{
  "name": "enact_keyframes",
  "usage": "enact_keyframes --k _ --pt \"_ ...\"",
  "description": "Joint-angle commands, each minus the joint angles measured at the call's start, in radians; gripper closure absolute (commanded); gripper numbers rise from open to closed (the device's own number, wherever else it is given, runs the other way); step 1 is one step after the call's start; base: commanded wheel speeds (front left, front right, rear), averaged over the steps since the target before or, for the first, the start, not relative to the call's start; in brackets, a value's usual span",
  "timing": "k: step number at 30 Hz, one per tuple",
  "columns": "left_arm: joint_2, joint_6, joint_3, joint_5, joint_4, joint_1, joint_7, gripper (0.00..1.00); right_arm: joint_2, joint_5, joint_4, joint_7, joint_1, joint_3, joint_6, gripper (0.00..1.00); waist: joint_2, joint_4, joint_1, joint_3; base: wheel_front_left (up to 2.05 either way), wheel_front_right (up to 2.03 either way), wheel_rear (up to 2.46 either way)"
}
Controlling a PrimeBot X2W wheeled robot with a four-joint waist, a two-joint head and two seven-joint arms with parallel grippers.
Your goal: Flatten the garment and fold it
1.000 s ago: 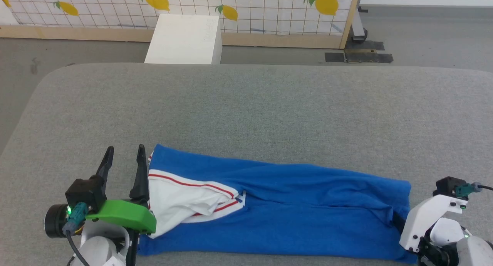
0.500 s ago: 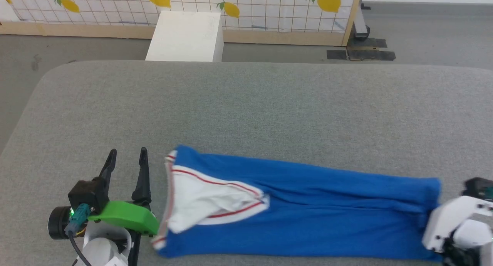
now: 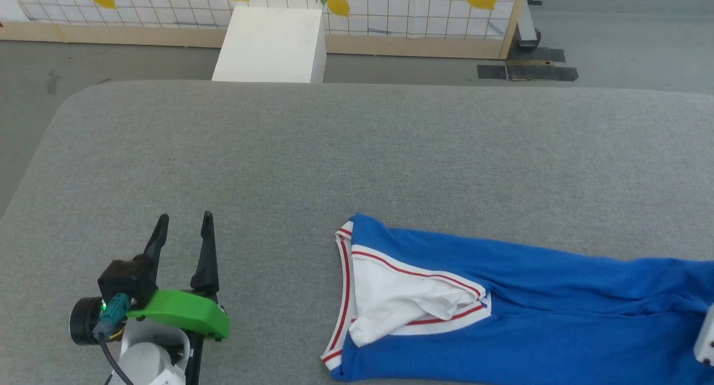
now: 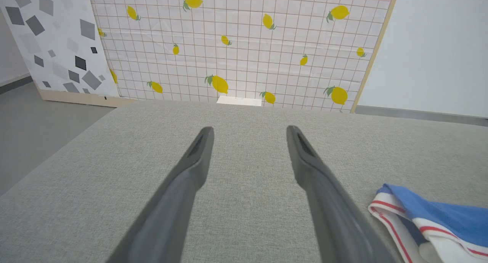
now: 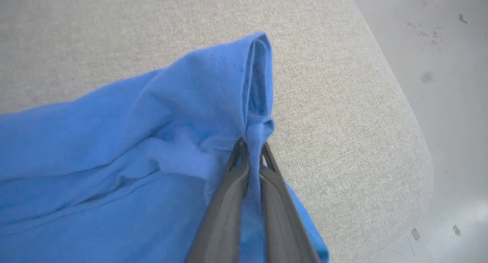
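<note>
Farther right than before — garment (image 3: 558, 329)

The blue garment (image 3: 535, 318), folded into a long band, lies flat on the grey surface, white red-striped sleeve uppermost.

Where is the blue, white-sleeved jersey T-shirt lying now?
In the head view, the blue T-shirt lies lower right on the grey table, right of the open left gripper.

A staged test lab — lemon-print backdrop panels (image 4: 248, 57) standing on bare grey floor (image 3: 641, 39).
</note>
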Motion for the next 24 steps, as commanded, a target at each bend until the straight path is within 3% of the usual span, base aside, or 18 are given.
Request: enact_keyframes --k 1,4,9,14,18,24 --pt "-0.005 -0.008 0.006 0.017 0.004 -0.011 -0.005 0.00 0.006 0.016 -0.031 0.027 0.011 0.025 -0.002 1.00 0.0000 0.001 0.0000 -0.005 0.00 0.00 0.00" --pt "-0.007 -0.012 0.013 0.021 0.001 -0.005 -0.005 0.00 0.017 0.088 -0.164 0.155 0.062 0.117 -0.002 1.00 0.0000 0.000 0.0000 -0.012 0.00 0.00 0.00" --pt "-0.011 -0.014 0.022 0.028 -0.003 0.004 -0.005 0.00 0.024 0.245 -0.492 0.346 0.151 0.352 -0.002 1.00 0.0000 -0.002 0.0000 -0.012 0.00 0.00 0.00" --pt "-0.016 -0.018 0.023 0.035 -0.005 -0.005 -0.005 0.00 0.024 0.282 -0.704 0.425 0.169 0.631 -0.002 1.00 0.0000 0.006 0.0000 -0.002 0.00 0.00 0.00" --pt "-0.023 -0.020 0.021 0.043 -0.009 -0.015 -0.005 0.00 0.024 0.291 -0.679 0.403 0.109 0.808 -0.002 1.00 0.0000 0.015 0.0000 0.009 0.00 0.00 0.00" --pt "-0.032 -0.028 0.017 0.052 -0.010 -0.037 -0.005 0.00 0.025 0.318 -0.452 0.290 -0.011 0.958 -0.002 1.00 0.0000 0.038 0.0000 0.040 0.00 0.00 0.00"
